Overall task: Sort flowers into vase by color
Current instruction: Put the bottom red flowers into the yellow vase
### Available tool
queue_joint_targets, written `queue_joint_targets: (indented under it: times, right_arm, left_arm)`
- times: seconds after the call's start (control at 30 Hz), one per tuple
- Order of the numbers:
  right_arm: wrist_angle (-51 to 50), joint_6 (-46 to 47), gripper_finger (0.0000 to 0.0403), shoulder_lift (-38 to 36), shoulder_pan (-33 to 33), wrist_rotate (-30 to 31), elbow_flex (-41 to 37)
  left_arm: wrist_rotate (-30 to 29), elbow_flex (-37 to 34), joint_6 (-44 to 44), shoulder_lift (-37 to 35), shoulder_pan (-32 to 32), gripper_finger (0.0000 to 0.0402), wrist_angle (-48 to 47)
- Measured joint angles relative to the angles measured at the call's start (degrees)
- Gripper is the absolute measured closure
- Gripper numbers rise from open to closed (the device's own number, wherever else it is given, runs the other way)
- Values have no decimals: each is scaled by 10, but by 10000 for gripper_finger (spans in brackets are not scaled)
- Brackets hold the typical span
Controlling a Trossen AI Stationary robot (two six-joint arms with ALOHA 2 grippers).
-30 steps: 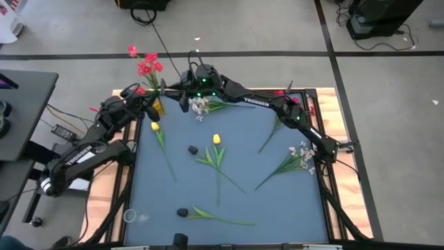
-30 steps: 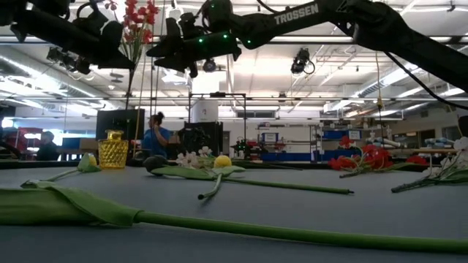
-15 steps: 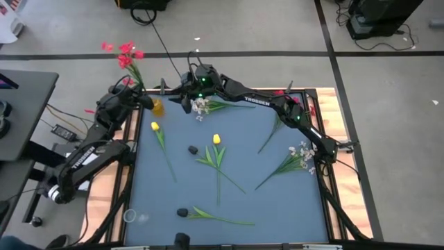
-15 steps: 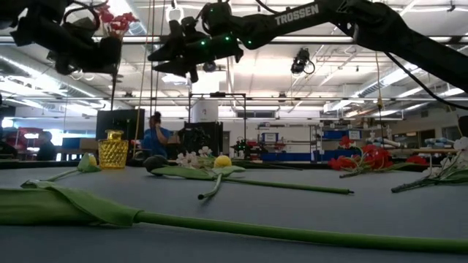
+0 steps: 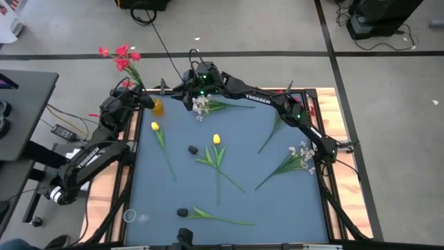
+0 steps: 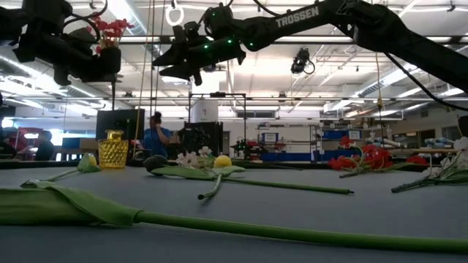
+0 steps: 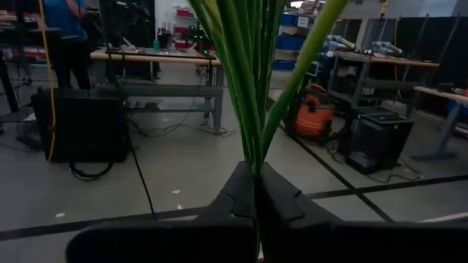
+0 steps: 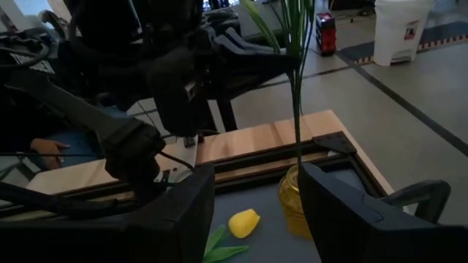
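My left gripper [image 5: 142,101] stands above the table's far left corner, shut on a red flower [image 5: 119,57] whose blossoms rise above it [image 6: 110,28]. The flower's stem [image 8: 296,109] runs down from the gripper to the mouth of the yellow vase [image 5: 158,106]. Whether its end is inside, I cannot tell. My right gripper [image 5: 186,97] hovers open close by, to the right of the vase [image 8: 292,197], above a white flower [image 5: 201,105] that lies on the mat. My left gripper [image 7: 256,183] pinches the red flower's green stems and leaves [image 7: 254,157] between its two fingers, below the blossoms. The flower is lifted clear of the table and stands nearly upright, its head leaning toward the far left. The lower stem [image 6: 113,102] hangs below the fingers.
Yellow tulips [image 5: 154,126] [image 5: 216,139], a white spray [image 5: 302,154], a red flower [image 5: 291,97] and a green stem [image 5: 215,217] lie on the blue mat. Two small dark objects [image 5: 193,149] [image 5: 182,212] sit among them. People stand in the room beyond.
My left gripper has moved toward the table's left edge, still shut on the red flower. The flower's head has swung left and away from over the vase, and it now leans toward the far left.
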Motion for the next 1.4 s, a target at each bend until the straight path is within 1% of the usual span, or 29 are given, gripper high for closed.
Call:
queue_joint_targets:
  times: [0.17,0.23,0.3,0.37,0.4,0.5,0.57,0.63,0.7,0.77,0.97,1.07,1.17,1.23,1.4]
  right_arm:
    - [0,-3,197,0,-2,0,0]
    - [0,-3,197,0,-3,-6,0]
    - [0,2,197,0,-3,-20,0]
    - [2,11,197,0,-5,-41,0]
    - [5,18,197,0,-6,-57,0]
    - [38,59,197,0,-12,-117,0]
    - [67,86,197,-1,-17,-147,0]
    - [102,113,197,-1,-22,-181,0]
    - [136,143,197,-1,-27,-216,0]
    - [147,157,197,-2,-30,-227,0]
    - [142,158,197,-2,-31,-227,0]
    - [142,158,197,-2,-30,-226,0]
    - [123,158,197,-2,-30,-224,0]
    - [109,155,198,-2,-30,-224,0]
    - [78,129,202,-2,-30,-220,0]
  left_arm:
    - [10,-7,-12,0,0,401,22]
    - [25,-6,-10,0,0,401,44]
    - [53,9,-12,0,0,401,53]
    - [102,39,-11,1,0,401,60]
    - [138,55,-6,3,0,401,61]
    - [281,93,10,9,0,401,60]
    - [359,111,6,15,0,401,58]
    - [404,122,-2,21,0,401,51]
    - [428,128,-4,27,0,401,42]
    - [440,128,-4,32,0,401,38]
    - [435,128,-3,53,0,401,33]
    - [372,128,0,54,0,401,15]
    - [308,125,20,51,0,401,-37]
    - [290,109,22,51,0,401,-53]
    - [248,54,23,52,0,401,-40]
